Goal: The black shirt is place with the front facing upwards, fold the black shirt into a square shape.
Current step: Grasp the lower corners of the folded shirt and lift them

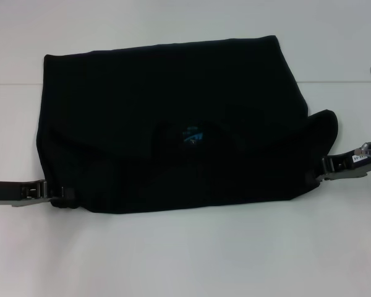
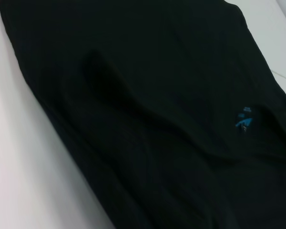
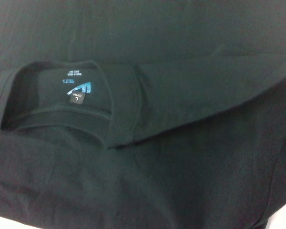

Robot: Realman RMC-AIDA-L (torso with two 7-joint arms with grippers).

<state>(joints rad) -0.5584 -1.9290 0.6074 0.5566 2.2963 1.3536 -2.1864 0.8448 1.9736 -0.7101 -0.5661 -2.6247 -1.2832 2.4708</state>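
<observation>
The black shirt (image 1: 173, 117) lies folded into a wide rectangle on the white desk (image 1: 185, 253), blue neck label (image 1: 191, 134) showing, left claw (image 1: 60, 195) clenched on one near corner and right claw (image 1: 316, 171) closing on the other.

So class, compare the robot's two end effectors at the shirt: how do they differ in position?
The left end effector meets the black shirt at its near left corner, where cloth lies flat. The right end effector sits higher in the head view, at the right edge, where cloth bulges upward. Both reach in sideways, tilted down toward the white table.
</observation>
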